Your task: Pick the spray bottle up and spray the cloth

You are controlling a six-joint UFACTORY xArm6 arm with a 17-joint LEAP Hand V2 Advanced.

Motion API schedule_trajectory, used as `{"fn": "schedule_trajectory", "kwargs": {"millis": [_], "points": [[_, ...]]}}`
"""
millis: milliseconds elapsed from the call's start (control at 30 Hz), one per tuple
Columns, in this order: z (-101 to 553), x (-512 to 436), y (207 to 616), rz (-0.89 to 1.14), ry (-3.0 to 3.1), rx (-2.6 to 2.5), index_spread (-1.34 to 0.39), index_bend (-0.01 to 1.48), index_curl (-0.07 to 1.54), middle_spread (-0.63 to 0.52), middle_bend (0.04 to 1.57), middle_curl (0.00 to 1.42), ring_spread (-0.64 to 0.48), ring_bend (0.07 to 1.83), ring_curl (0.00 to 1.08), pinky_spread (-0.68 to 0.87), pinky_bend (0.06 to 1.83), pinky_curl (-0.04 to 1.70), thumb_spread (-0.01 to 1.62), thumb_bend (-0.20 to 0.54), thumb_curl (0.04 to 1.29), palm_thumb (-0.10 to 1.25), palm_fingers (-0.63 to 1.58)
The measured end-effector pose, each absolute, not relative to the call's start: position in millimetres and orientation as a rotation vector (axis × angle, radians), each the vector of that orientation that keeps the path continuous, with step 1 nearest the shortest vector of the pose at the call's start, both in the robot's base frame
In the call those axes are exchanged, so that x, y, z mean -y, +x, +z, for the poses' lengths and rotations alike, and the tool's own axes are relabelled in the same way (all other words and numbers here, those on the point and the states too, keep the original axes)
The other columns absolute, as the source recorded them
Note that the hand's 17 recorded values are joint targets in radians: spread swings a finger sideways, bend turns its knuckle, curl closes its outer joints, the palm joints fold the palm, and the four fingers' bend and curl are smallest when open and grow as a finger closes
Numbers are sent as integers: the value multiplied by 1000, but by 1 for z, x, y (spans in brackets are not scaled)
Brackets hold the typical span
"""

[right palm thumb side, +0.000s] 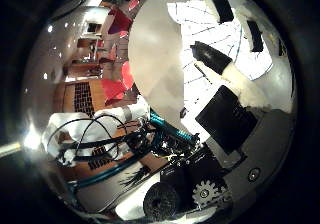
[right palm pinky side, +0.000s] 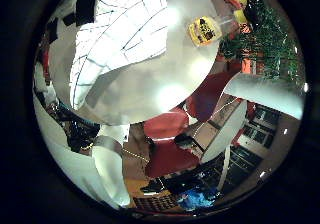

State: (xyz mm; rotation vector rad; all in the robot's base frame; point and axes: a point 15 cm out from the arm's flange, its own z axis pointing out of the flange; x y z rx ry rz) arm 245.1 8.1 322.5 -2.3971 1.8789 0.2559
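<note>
A white cloth [right palm pinky side: 120,34] with thin dark grid lines lies spread on a round white table [right palm pinky side: 165,84]. The spray bottle [right palm pinky side: 204,30], clear with a yellow label, stands on the same table near its rim, beyond the cloth and well away from the palm. My right hand [right palm thumb side: 235,109] hovers above the table with nothing in it. One finger [right palm thumb side: 220,66], white with a black tip, reaches out straight over the cloth. The hand looks open.
Red chairs [right palm pinky side: 167,156] stand on the floor around the table. A green plant [right palm pinky side: 265,44] and orange furniture sit beyond the table on the bottle's side. Shelving [right palm pinky side: 255,134] lines the room's far side.
</note>
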Motion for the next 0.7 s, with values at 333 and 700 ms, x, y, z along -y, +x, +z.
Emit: {"fn": "schedule_trajectory", "kwargs": {"millis": [333,700], "points": [[348,45,262,182,-2005,-1912,-416,195,672,-212,691,702,-263,1052,508,-351,383,1060,1142,-17,481,861,679],[366,130,261,26,-1628,-1901,-424,200,649,-231,674,699,-265,1005,495,-324,365,1082,1122,-19,468,816,650]]}}
